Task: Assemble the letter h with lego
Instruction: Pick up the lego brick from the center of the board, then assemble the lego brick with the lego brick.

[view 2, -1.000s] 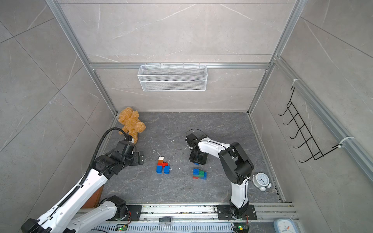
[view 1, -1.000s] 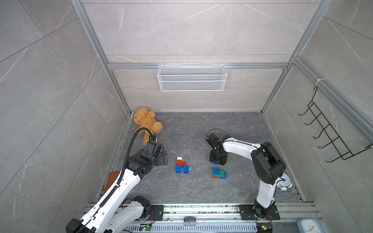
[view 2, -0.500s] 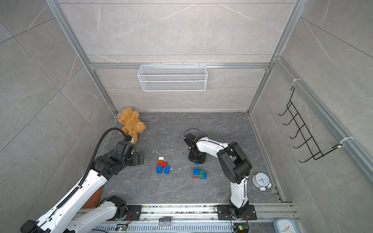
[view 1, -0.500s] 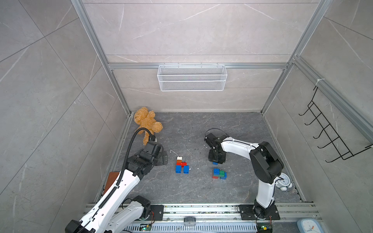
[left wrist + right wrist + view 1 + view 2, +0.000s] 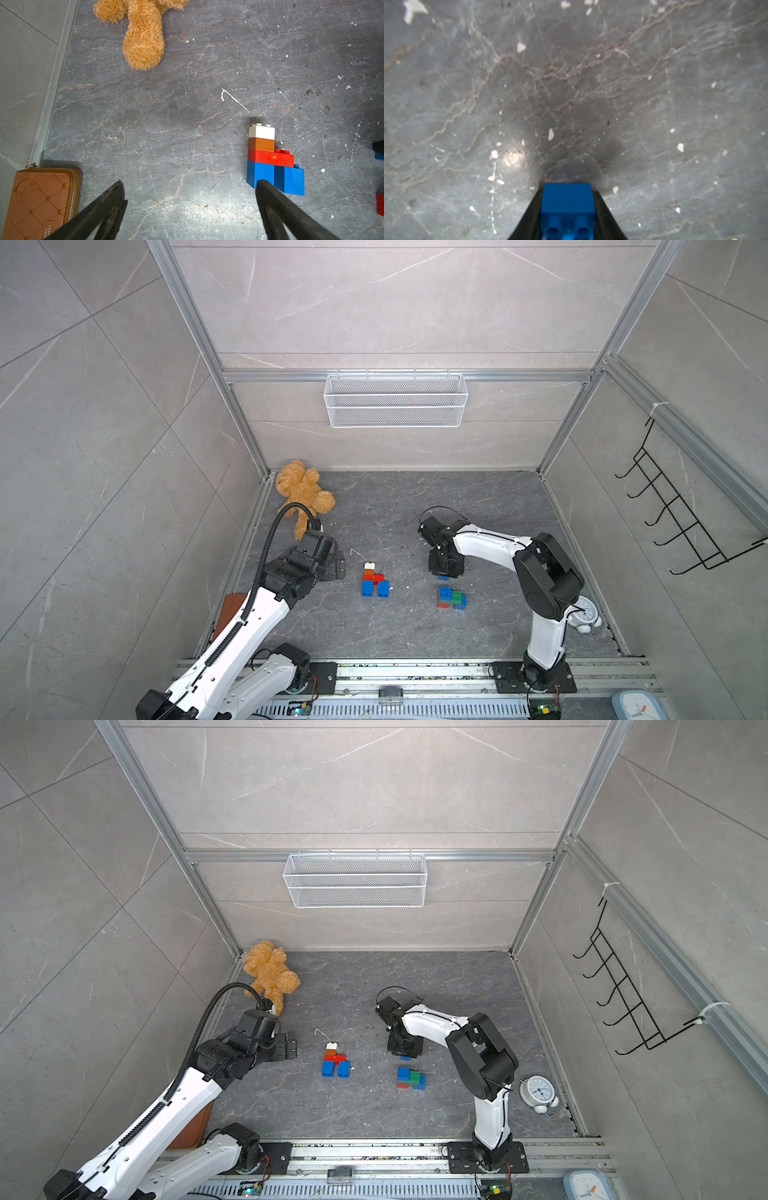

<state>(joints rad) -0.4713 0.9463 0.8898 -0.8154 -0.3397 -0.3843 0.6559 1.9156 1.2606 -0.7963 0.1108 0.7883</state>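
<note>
My right claw (image 5: pixel 568 190) is clamped on a small blue brick (image 5: pixel 568 204), with one black finger pressed against each side of it. In both top views that claw points straight down at the tabletop (image 5: pixel 395 626), right of centre. Only a sliver of blue shows beneath it, so I cannot tell whether the brick touches the surface.

My left claw (image 5: pixel 189 184) hangs well above the left side of the tabletop, fingers spread wide with nothing between them. Near it lies the partly built figure (image 5: pixel 270 160). It has a white brick (image 5: pixel 261 132) at the far end, then a brown brick (image 5: pixel 261 144), then a longer red brick (image 5: pixel 270 158) that juts out sideways. Two blue bricks (image 5: pixel 276 176) sit side by side at the near end. In my left wrist view one fingertip overlaps the nearest blue brick, but a top view shows a gap between claw and figure.

A loose cluster (image 5: pixel 452 598) of blue, green and red bricks sits close together near my right claw, on the side towards my bases.

A teddy bear (image 5: pixel 303 489) lies in the far left corner. A brown wallet (image 5: pixel 41 199) rests at the left edge. An alarm clock (image 5: pixel 539 1090) stands beside my right arm.
</note>
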